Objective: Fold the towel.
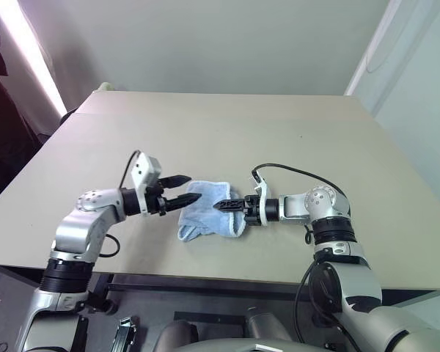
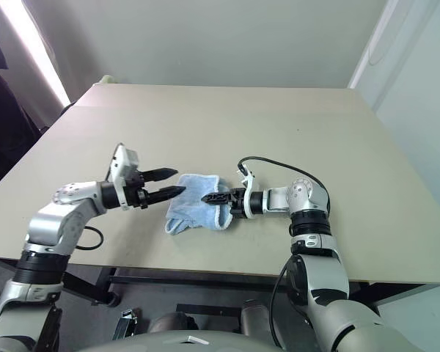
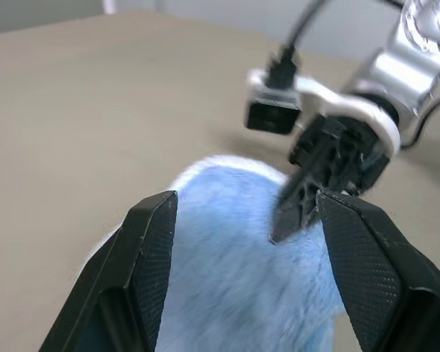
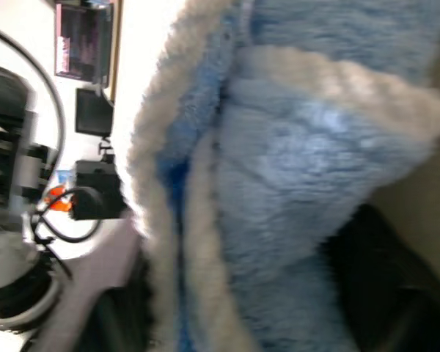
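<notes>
Right claw [image 1: 221, 205] tips buried in towel [image 1: 205, 217]; grip unclear.

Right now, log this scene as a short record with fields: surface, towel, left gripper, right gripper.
surface: beige table
towel: light-blue towel with a whitish hem, bunched and partly folded near the table's front edge, between the two grippers
left gripper: left gripper, fingers apart, holding nothing, at the towel's left edge
right gripper: right gripper, over the towel's right part, cloth between its fingers; whether it grips cannot be told
fold: not yet neat or finished
</notes>
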